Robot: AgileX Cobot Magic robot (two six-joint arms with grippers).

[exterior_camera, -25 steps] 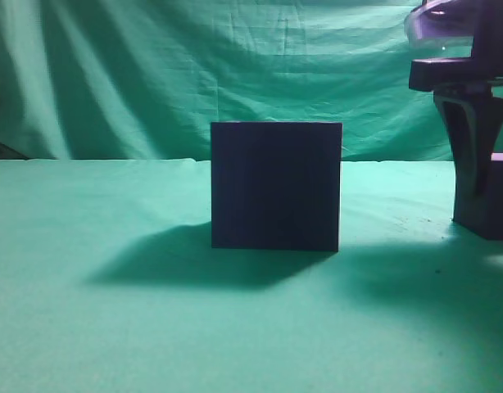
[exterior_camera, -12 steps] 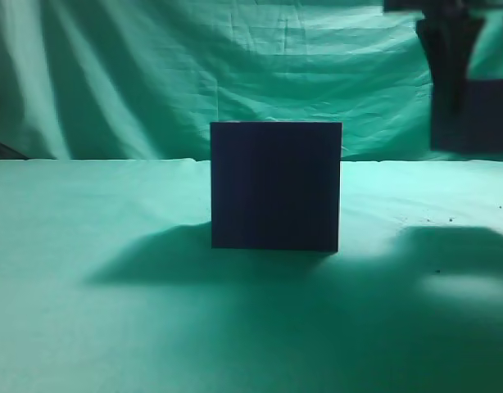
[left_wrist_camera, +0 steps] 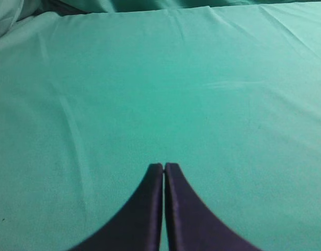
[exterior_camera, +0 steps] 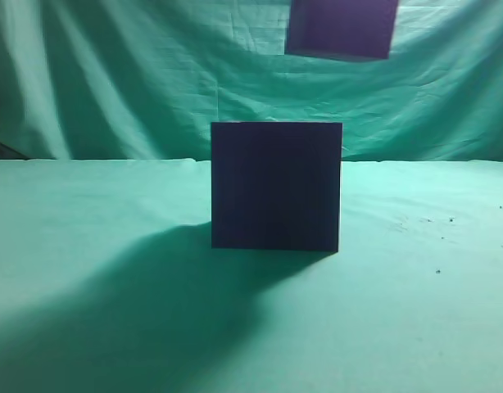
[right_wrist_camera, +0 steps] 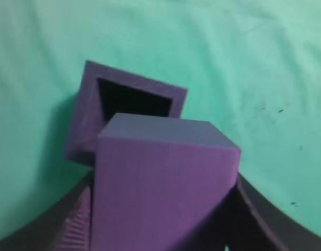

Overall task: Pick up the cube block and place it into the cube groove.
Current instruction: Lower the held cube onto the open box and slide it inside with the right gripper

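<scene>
While clamped between fingers (right_wrist_camera: pixel 71 225), cube block (right_wrist_camera: pixel 160 193) hangs aloft.

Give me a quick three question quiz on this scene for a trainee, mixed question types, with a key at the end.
1. True or false: the cube sits inside the groove block.
2. Which end effector holds the cube? A) left B) right
3. Fill in: in the exterior view the cube hangs ___ the groove block.

Key: 1 false, it is held in the air. 2 B; the left is shut on nothing. 3 above, slightly to the right.
</scene>
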